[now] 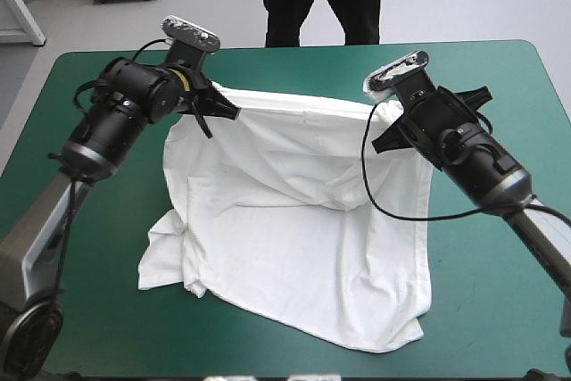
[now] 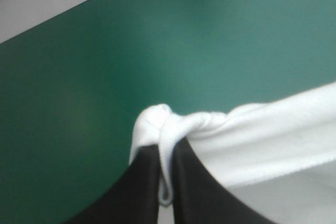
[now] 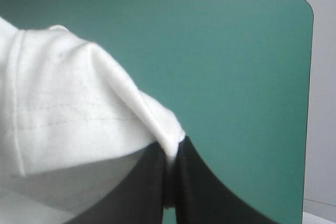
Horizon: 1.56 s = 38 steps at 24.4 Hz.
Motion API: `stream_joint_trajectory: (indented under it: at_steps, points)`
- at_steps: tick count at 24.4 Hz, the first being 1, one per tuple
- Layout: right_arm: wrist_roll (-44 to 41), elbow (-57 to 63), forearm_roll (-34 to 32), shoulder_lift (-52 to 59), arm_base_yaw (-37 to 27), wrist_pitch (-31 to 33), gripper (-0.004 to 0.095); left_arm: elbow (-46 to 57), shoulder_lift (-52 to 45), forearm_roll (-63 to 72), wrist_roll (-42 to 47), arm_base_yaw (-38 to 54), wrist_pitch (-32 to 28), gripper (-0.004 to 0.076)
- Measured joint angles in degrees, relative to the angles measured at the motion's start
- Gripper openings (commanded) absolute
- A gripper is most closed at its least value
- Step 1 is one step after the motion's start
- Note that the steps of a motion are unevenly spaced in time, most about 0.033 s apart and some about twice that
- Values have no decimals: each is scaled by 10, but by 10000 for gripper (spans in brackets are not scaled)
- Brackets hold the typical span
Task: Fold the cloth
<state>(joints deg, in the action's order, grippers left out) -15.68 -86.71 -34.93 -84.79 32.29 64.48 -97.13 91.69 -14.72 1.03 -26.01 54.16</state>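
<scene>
The white T-shirt (image 1: 294, 220) lies spread over the middle of the teal-green table, with its far edge lifted and stretched between my two grippers. My left gripper (image 1: 221, 106) is shut on the far left corner; in the left wrist view the bunched hem (image 2: 163, 124) pokes out over the black fingertips (image 2: 142, 182). My right gripper (image 1: 382, 140) is shut on the far right corner, a fold of cloth (image 3: 157, 124) pinched at its tips. The near hem rests on the table, with a sleeve (image 1: 165, 256) crumpled at the near left.
Bare teal-green cover (image 1: 500, 292) lies to the right and left of the T-shirt and along the far edge. The table's rounded far right corner (image 3: 307, 9) shows ahead of my right gripper.
</scene>
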Motion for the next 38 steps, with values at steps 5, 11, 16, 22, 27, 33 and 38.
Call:
stream_joint_trajectory:
  at_steps: [5,11,16,22,27,33,38]
  points:
    - [0,0,0,-61,-64,-58,-16,0,82,-16,1,0,-89,-9]
    - [-3,0,-13,-153,-85,-117,140,1,181,-23,23,29,-190,-7]
    - [-13,0,-11,-196,-101,-137,583,1,209,-2,30,47,-212,204]
    - [-24,0,-12,-192,-122,-137,679,-1,215,13,15,54,-213,484]
    - [-26,0,-12,-160,-126,-127,679,-26,215,19,14,55,-110,483]
    - [-21,0,-2,-81,-126,-104,679,-59,173,24,12,55,86,475]
    - [24,0,66,27,-126,-72,677,-63,70,66,4,55,167,257]
